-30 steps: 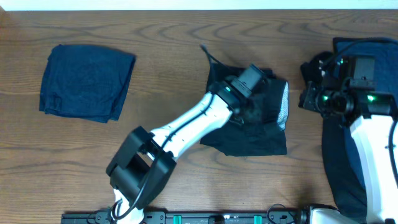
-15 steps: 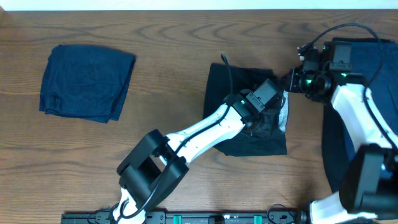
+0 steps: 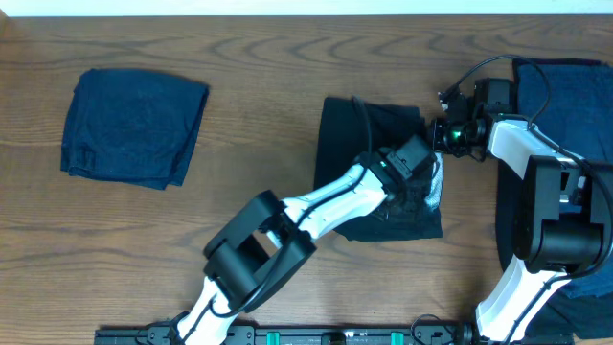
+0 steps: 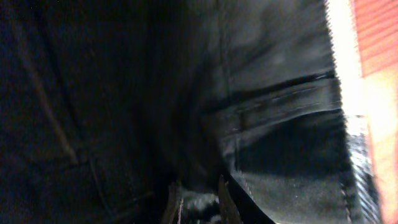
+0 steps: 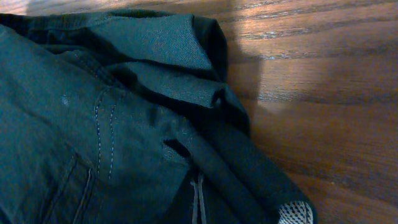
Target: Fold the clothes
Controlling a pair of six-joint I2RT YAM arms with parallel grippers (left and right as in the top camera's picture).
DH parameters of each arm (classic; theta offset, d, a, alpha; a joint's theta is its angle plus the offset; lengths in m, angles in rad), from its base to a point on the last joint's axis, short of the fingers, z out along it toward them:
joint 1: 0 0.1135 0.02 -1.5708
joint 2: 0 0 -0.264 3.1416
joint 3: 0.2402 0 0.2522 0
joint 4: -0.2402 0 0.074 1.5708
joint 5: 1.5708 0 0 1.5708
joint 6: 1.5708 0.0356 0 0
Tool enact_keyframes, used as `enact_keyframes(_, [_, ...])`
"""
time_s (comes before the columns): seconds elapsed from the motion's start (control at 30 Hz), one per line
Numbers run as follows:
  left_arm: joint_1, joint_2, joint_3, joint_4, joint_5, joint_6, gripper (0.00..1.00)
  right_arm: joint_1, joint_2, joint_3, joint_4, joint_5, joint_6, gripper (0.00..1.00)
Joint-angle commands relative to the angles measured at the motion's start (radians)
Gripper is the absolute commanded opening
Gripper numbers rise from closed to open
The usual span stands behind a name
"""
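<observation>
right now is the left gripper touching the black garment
Touching. The left wrist view shows the left gripper with its part-open fingertips against the black garment; overhead, it sits on the cloth.

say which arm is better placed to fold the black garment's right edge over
Right, probably. The right gripper sits at the top right corner of the black garment, arm clear of it. The left gripper is mid-cloth, its arm lying across the garment.

Overhead straight down on whole table (image 3: 268, 57); both wrist views close against the black garment (image 3: 341, 134), seen right of centre overhead
</observation>
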Motion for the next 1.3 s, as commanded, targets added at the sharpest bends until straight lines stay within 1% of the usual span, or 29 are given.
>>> enact_keyframes(0.0, [-0.029,0.064,-0.025,-0.008,0.043,0.011,0.22,0.003,0.064,-0.012,-0.007,0.074,-0.019,0.01])
enact_keyframes(0.1, [-0.043,0.069,-0.024,-0.008,0.045,0.034,0.19,0.003,0.064,-0.009,-0.003,0.052,-0.019,0.03])
enact_keyframes(0.23, [-0.038,0.029,-0.024,-0.009,0.045,0.044,0.19,-0.001,0.060,0.032,-0.025,-0.020,-0.011,0.09])
enact_keyframes(0.4, [-0.015,-0.061,-0.024,-0.040,0.045,0.044,0.18,-0.019,0.009,0.159,-0.176,-0.040,-0.005,0.14])
enact_keyframes(0.53, [-0.015,-0.120,-0.024,-0.030,0.045,0.052,0.19,-0.043,-0.063,0.229,-0.274,-0.017,-0.005,0.17])
enact_keyframes(0.6, [-0.019,-0.127,-0.024,-0.011,0.045,0.052,0.19,-0.061,-0.105,0.236,-0.297,0.008,-0.005,0.22])
enact_keyframes(0.67, [-0.021,-0.126,-0.024,0.011,0.045,0.052,0.19,-0.079,-0.142,0.236,-0.319,0.053,-0.005,0.35])
enact_keyframes(0.7, [-0.023,-0.123,-0.024,0.021,0.045,0.051,0.18,-0.088,-0.157,0.236,-0.332,0.077,-0.004,0.38])
enact_keyframes(0.73, [-0.022,-0.120,-0.024,0.031,0.045,0.052,0.18,-0.094,-0.166,0.236,-0.345,0.096,-0.004,0.46])
enact_keyframes(0.77, [-0.022,-0.117,-0.024,0.041,0.045,0.051,0.19,-0.100,-0.172,0.236,-0.360,0.113,-0.005,0.78])
enact_keyframes(0.8, [-0.022,-0.113,-0.024,0.050,0.045,0.052,0.19,-0.104,-0.174,0.236,-0.372,0.126,-0.004,0.99])
enact_keyframes(1.07, [-0.022,-0.086,-0.025,0.097,0.045,0.051,0.19,-0.108,-0.171,0.235,-0.374,0.129,-0.004,0.99])
enact_keyframes(1.27, [-0.023,-0.013,-0.025,0.111,0.045,0.035,0.19,-0.108,-0.171,0.235,-0.374,0.129,-0.005,0.99])
